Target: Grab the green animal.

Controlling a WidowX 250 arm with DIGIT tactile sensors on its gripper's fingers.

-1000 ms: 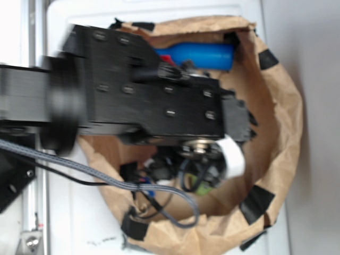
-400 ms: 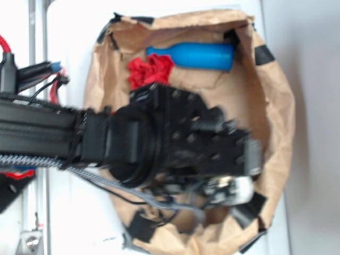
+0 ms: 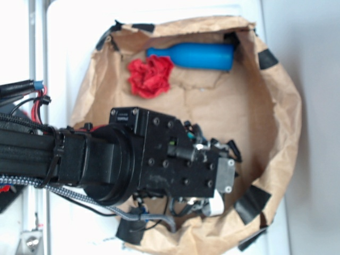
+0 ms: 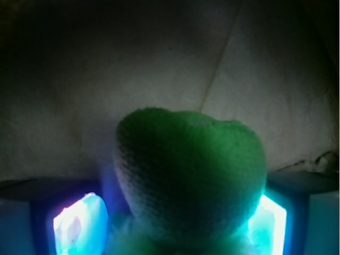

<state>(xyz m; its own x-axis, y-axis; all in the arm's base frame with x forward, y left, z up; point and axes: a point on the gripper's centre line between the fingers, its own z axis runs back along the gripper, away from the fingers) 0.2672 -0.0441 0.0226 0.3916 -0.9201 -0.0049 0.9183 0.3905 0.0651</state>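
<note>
In the wrist view the green animal fills the lower middle, its rounded head between my two lit fingers. The right finger touches its side; a narrow gap shows at the left finger. My gripper stands open around it, low against the brown paper floor. In the exterior view my gripper points down into the near right part of the paper bag, and the arm hides the green animal.
A red ruffled fabric flower and a blue plastic bottle lie at the far side of the bag. The bag's taped walls rise all around. Cables hang off the arm at the bag's near edge.
The arm has swung from the bag's far side toward the near right and come down, uncovering the red flower. The gripper now stands over the green animal.
</note>
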